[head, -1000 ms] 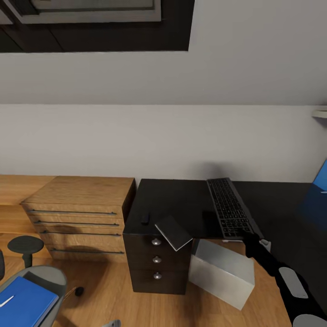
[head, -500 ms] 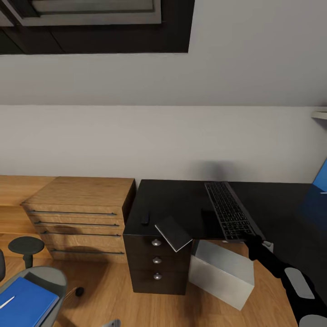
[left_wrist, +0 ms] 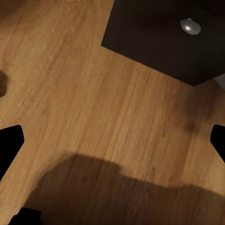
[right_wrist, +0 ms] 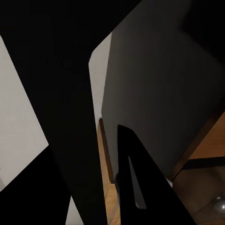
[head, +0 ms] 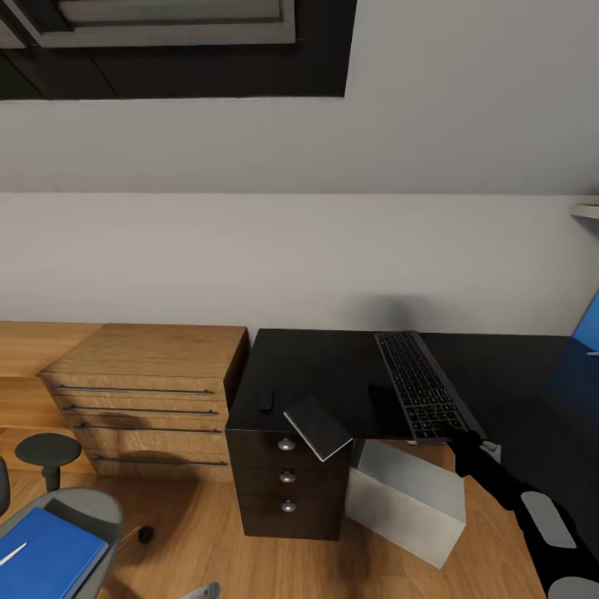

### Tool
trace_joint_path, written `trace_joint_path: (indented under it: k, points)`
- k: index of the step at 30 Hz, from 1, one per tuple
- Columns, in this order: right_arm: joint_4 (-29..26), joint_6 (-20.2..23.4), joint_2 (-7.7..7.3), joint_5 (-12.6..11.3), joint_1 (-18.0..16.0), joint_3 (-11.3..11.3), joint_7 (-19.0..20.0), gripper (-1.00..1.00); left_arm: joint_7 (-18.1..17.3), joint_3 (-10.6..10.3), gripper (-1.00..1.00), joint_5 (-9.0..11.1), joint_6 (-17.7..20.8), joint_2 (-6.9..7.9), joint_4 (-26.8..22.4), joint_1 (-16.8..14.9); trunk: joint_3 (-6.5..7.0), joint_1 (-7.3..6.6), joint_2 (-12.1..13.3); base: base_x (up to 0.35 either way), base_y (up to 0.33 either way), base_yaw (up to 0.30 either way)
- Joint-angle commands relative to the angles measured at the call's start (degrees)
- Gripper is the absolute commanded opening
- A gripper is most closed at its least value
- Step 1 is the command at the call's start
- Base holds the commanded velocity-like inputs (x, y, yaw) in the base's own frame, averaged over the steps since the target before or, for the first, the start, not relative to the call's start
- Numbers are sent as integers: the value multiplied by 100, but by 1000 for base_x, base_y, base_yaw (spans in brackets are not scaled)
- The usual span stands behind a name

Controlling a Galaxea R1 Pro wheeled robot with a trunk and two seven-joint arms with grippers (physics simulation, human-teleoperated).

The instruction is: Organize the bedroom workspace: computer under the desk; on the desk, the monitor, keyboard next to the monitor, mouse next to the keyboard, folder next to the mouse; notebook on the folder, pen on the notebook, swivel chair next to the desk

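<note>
At the far left of the head view the blue folder point(head: 42, 556) lies on the seat of the swivel chair point(head: 79, 509) with the pen point(head: 12, 553) on top of it, and beyond stands a light-wood drawer chest point(head: 141, 399). On the black bench point(head: 333, 370), the mouse point(head: 266, 400) sits near the front edge, the notebook point(head: 318, 426) juts tilted over that edge above the knobbed drawers, and the keyboard point(head: 418, 384) is held above it further right, with the grey computer point(head: 406, 502) on the floor beneath. The right tool point(head: 462, 443) grips the keyboard's near end; in the left wrist view the left tool's fingertips point(left_wrist: 10, 143) stand wide apart over bare wooden floor point(left_wrist: 93, 103), holding nothing.
</note>
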Motion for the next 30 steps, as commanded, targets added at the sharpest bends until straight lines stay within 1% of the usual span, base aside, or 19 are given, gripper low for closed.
trace_joint_path:
  k: [1,12,22,30]
  points:
    - [7,43,3,-10,-6,-21,14,-100,-14,9,100,56,-13,-2,3,-3,-6,0,-4,0,0,0]
    - [27,34,30,-10,-6,-20,27,-100,-14,9,100,64,-28,6,5,-3,-6,0,-4,-19,0,0]
    - [34,31,38,-10,-6,-20,14,-100,-16,9,100,65,-25,6,53,-3,-6,0,-4,-303,0,0]
    - [165,-114,41,-10,-6,-15,2,-100,-16,9,100,65,-28,6,73,-3,-6,0,-4,-331,0,0]
